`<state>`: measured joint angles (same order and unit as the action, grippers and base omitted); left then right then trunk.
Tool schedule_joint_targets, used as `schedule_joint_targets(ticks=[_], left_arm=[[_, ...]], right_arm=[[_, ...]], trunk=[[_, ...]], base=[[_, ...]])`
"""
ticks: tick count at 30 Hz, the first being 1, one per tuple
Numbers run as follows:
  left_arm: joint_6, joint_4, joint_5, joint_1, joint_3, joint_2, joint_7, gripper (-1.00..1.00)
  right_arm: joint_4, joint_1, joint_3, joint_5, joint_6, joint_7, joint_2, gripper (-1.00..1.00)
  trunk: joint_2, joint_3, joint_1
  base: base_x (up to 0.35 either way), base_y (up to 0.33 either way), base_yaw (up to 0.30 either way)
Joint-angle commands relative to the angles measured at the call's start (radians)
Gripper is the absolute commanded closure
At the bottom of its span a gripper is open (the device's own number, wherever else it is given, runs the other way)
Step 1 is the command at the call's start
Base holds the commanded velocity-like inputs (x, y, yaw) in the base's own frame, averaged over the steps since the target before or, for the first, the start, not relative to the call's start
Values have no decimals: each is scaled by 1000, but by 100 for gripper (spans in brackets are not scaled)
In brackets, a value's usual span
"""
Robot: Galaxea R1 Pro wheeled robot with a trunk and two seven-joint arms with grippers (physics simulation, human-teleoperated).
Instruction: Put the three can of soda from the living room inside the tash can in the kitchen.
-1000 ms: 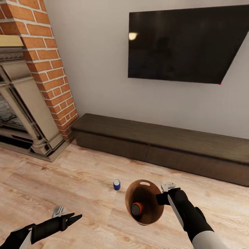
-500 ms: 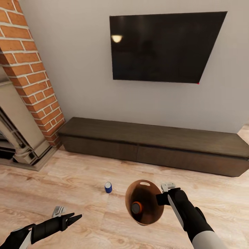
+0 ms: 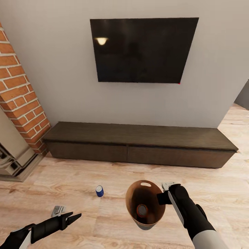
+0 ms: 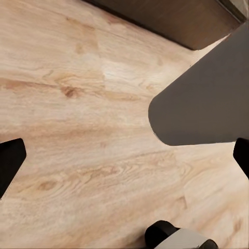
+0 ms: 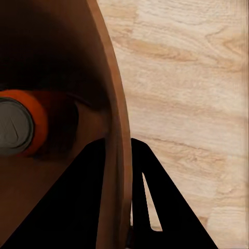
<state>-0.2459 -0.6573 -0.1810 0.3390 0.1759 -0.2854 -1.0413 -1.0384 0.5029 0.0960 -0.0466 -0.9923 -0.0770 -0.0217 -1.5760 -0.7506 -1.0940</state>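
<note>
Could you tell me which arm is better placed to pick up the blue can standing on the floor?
Left. The left gripper is empty and on the blue can's side, while the right gripper is clamped on the trash can's rim.

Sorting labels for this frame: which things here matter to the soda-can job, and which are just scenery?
Job:
trash can, held by the right gripper
orange can inside it
blue can on the floor

Scenery:
TV
dark cabinet
brick fireplace
</note>
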Motion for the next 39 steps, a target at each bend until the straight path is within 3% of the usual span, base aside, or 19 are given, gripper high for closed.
schedule_joint_targets(ticks=[1,13,31,34,36,39], left_arm=[[2,0,0,0,0,0,16,-100],[5,1,0,0,2,0,34,-100],[6,1,0,0,4,-10,37,-100],[6,1,0,0,4,-10,72,-100],[6,0,0,0,4,-9,147,-100],[7,0,-1,0,4,-8,198,-100]], right_arm=[[-2,0,0,23,-2,-6,0,100],[-3,0,1,22,-3,-6,0,100],[-3,0,2,24,-3,-6,0,100],[-3,-1,2,24,-3,-6,0,100],[-3,-1,2,24,-3,-6,0,100],[-3,-1,2,24,-3,-6,0,100]], trunk=[[0,1,0],[0,11,0],[0,12,0],[0,12,0],[0,12,0],[0,12,0]], base=[[0,0,-232],[41,0,-200],[319,53,-14],[177,38,0],[66,14,0],[34,7,0]])
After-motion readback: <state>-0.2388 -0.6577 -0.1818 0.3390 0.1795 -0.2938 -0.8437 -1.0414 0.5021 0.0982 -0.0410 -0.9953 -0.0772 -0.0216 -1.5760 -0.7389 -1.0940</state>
